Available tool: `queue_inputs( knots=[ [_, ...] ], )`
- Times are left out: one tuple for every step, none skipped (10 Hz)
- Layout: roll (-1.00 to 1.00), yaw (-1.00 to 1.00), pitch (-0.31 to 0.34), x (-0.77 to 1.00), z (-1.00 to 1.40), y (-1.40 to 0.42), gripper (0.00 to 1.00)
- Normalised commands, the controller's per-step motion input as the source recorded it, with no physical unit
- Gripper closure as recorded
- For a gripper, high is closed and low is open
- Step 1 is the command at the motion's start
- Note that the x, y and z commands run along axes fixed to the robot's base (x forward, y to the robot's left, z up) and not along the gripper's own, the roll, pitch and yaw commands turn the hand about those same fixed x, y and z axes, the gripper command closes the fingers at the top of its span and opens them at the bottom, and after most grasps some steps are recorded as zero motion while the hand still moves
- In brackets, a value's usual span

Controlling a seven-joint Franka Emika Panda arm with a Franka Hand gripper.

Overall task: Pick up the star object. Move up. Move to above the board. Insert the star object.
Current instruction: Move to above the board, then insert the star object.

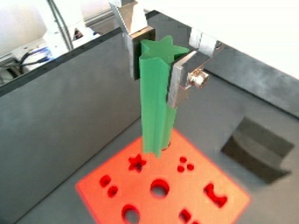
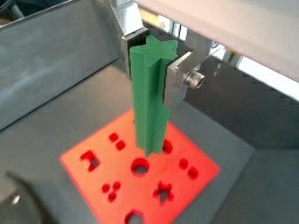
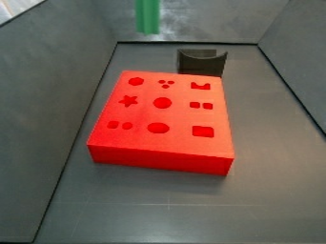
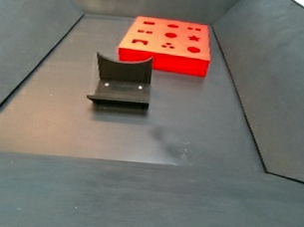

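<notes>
My gripper [image 1: 156,74] is shut on the top end of the star object [image 1: 156,105], a tall green peg with a star-shaped end. It hangs upright between the silver fingers in both wrist views; the gripper [image 2: 155,68] and the peg [image 2: 149,105] show in each. The red board [image 1: 190,185] lies flat well below the peg, with its star hole [image 1: 136,162] in view. In a side view only the peg's lower end [image 3: 149,16] shows, high above the board [image 3: 159,157] and its star hole [image 3: 128,99]. The gripper itself is out of both side views.
A small dark grey holder [image 3: 200,62] stands on the floor just beyond the board, and also shows in a side view [image 4: 122,83] and a wrist view [image 1: 260,147]. Dark sloped bin walls [image 3: 64,86] surround the floor. The board [image 4: 160,58] sits toward one end.
</notes>
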Motion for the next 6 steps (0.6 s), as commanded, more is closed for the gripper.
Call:
queue_inputs(
  knots=[
    [0.09, 0.01, 0.136, 0.27, 0.07, -0.44, 1.0],
    [0.1, 0.01, 0.119, 0.19, 0.05, -0.27, 1.0],
    [0.09, 0.01, 0.109, 0.15, 0.04, -0.2, 1.0],
    [-0.02, 0.0, 0.0, 0.0, 0.0, 0.0, 1.0],
    [0.03, 0.0, 0.0, -0.11, -0.17, 0.0, 1.0],
    [0.03, 0.0, -0.04, -0.15, -0.25, 0.0, 1.0]
  ],
)
